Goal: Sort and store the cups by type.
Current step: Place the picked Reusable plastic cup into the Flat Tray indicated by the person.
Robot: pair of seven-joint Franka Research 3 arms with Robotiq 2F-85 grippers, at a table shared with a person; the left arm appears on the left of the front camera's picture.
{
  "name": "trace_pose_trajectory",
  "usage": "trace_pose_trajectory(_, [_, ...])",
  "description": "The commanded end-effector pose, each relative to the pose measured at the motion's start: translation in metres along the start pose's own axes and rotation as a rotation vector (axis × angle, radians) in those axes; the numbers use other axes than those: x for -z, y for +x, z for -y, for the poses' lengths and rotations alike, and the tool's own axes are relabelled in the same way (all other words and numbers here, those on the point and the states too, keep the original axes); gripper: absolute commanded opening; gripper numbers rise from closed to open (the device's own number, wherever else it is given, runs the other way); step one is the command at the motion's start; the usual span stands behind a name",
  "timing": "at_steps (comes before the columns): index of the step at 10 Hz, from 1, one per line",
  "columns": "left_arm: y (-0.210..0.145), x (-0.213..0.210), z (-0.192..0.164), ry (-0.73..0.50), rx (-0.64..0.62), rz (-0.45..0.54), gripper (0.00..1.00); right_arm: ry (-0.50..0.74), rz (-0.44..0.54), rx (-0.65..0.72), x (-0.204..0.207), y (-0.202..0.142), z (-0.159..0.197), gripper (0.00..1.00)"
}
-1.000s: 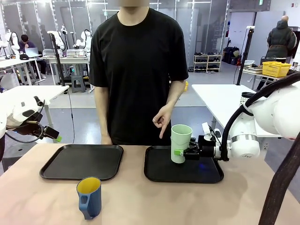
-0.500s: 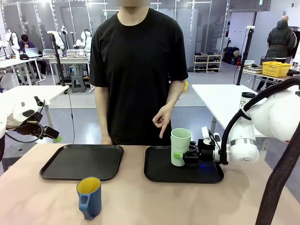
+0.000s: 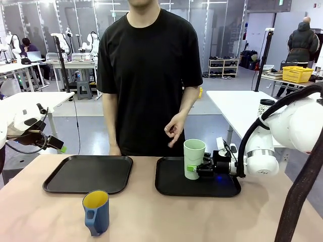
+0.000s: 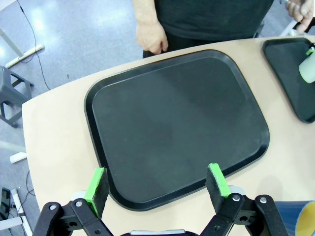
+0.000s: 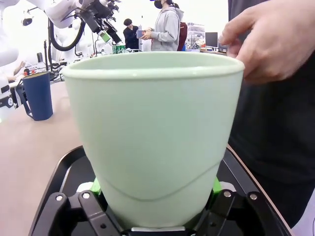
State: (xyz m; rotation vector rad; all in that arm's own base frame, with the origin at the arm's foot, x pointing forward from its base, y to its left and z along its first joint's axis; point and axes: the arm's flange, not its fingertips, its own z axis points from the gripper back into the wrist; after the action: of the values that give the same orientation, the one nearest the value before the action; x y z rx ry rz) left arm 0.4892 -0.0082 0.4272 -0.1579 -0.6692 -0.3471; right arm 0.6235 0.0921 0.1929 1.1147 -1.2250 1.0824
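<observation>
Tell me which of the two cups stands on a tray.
The pale mint-green tumbler, upright on the right tray; the dark blue mug stands on the bare table before the left tray.

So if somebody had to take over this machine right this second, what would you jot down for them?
Left gripper: open, holding nothing, above the left tray.
Right gripper: fingers on either side of the mint-green cup, low down; whether it is gripping, I cannot tell.
Done: the mint-green cup stands upright on the right tray.
Left: the blue mug sits on the bare table in front of the left tray, not yet stored; it probably goes on that tray.
Note: the person's hand hangs just beyond the right tray.
</observation>
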Motion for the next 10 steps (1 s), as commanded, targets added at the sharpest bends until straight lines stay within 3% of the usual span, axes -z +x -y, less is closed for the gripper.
trace_pose_trajectory(1, [0.000,-0.002,0.001,0.000,0.003,0.003,1.00,-0.031,-0.029,-0.012,0.003,-0.003,0.006,1.00])
trace_pose_trajectory(6, [0.000,-0.002,0.001,0.000,0.003,0.003,1.00,-0.051,-0.060,0.008,-0.016,0.004,0.003,1.00])
trace_pose_trajectory(10, [0.000,-0.002,0.001,0.000,0.003,0.003,1.00,-0.033,-0.153,0.047,-0.052,0.016,-0.002,1.00])
